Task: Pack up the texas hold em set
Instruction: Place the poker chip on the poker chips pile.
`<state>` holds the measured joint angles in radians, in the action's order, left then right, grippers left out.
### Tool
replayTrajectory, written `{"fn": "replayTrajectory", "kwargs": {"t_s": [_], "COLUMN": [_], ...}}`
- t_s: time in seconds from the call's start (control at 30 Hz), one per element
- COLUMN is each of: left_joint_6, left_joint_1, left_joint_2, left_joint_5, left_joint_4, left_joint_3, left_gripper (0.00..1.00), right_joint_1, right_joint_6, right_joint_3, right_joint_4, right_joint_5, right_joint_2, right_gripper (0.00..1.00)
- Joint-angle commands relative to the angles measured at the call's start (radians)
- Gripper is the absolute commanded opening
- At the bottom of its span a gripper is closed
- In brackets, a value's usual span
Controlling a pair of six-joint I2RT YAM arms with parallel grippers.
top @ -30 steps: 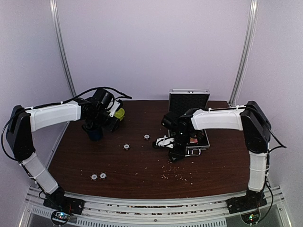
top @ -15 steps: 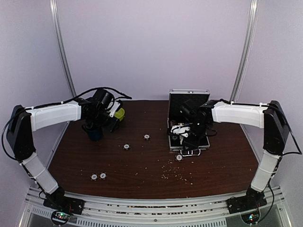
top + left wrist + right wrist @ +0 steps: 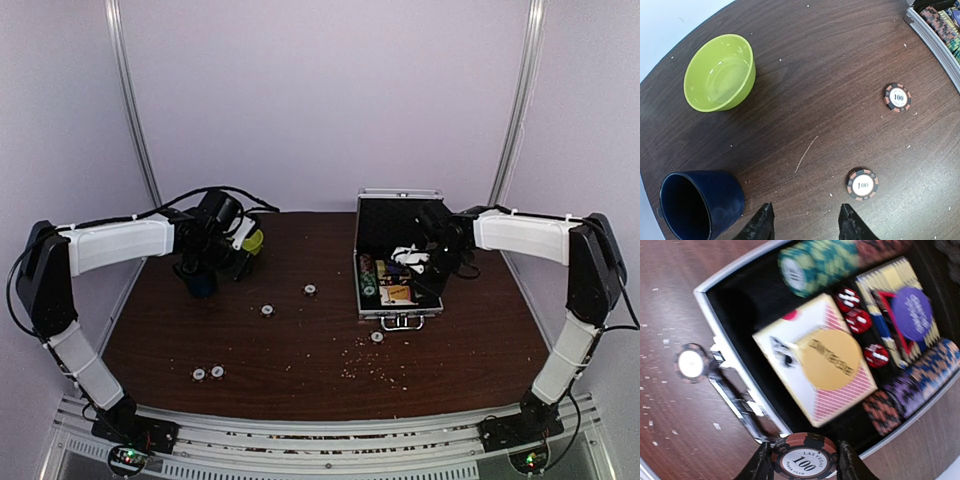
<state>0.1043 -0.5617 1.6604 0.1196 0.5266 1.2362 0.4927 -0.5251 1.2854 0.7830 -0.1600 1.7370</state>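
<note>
A dark wooden table [image 3: 300, 350] carries the open silver case [image 3: 392, 222] at back right; the right gripper [image 3: 802, 462] hangs over its front edge, pinching a chip [image 3: 805, 455]; the left gripper [image 3: 805, 225], fingers apart and empty, hovers near the green bowl [image 3: 720, 72] and blue mug [image 3: 697, 202]; two loose chips [image 3: 862, 183] lie beside it.

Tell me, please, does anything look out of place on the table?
Yes. Five poker chips lie loose on the table, outside the open briefcase; one sits beside its handle. Pale crumbs are scattered in front of the case too.
</note>
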Motion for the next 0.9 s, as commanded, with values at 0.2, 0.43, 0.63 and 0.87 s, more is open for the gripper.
{"fn": "replayTrajectory", "kwargs": {"t_s": [0.2, 0.43, 0.63, 0.87], "left_joint_6": [-0.009, -0.007, -0.007, -0.007], "left_joint_1": [0.011, 0.01, 0.011, 0.01], "left_joint_2": [0.01, 0.006, 0.004, 0.011], "left_joint_5": [-0.009, -0.015, -0.019, -0.022], "left_joint_4": [0.0, 0.0, 0.0, 0.0], "left_joint_3": [0.028, 0.026, 0.026, 0.027], "left_gripper": [0.44, 0.44, 0.44, 0.44], "right_joint_1": [0.203, 0.28, 0.285, 0.286], "right_joint_6": [-0.061, -0.066, -0.056, -0.046], "right_joint_3": [0.006, 0.048, 0.074, 0.082], "right_joint_4": [0.018, 0.005, -0.003, -0.015], "right_joint_5": [-0.143, -0.103, -0.079, -0.054], "right_joint_2": [0.051, 0.161, 0.2, 0.222], "right_gripper": [0.31, 0.32, 0.32, 0.33]}}
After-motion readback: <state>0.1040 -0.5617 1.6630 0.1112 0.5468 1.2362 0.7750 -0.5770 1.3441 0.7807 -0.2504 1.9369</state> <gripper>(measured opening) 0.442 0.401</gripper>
